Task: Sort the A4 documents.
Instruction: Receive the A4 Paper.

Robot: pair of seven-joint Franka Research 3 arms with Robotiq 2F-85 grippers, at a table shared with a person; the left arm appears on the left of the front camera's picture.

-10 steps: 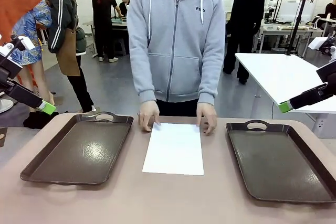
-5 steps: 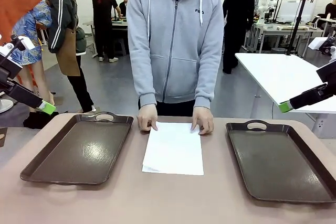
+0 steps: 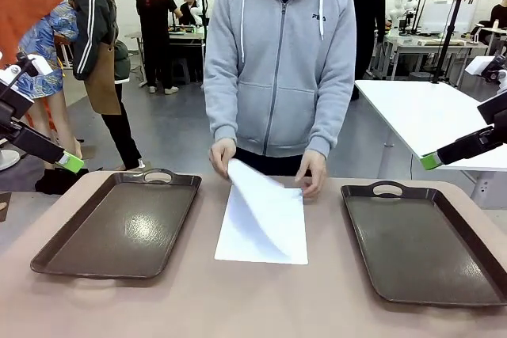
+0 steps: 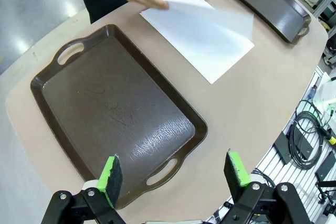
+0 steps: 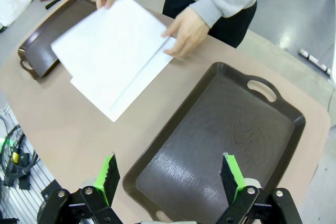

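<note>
The A4 documents (image 3: 269, 235) lie as a white stack on the table's middle, between two dark brown trays. A person in a grey hoodie lifts the top sheet (image 3: 252, 194) by its far corner with one hand (image 3: 223, 153). Their other hand (image 3: 314, 173) presses on the stack's far right corner. My left gripper (image 3: 70, 162) hangs open above the left tray (image 3: 47, 255), nothing between its fingers (image 4: 111, 174). My right gripper (image 3: 430, 161) hangs open above the right tray (image 3: 475, 275). The raised sheet (image 5: 113, 40) and the stack (image 4: 220, 51) also show from the wrists.
Both trays (image 4: 52, 129) (image 5: 283, 124) are empty, with handle slots on their short sides. A white table (image 3: 432, 116) stands beyond the right tray. Several people stand in the background. Cables (image 4: 304, 140) lie below the table's edge.
The person has peeled the top sheet up from the stack with one hand, and stepped slightly to the right. Both arms have stayed still.
</note>
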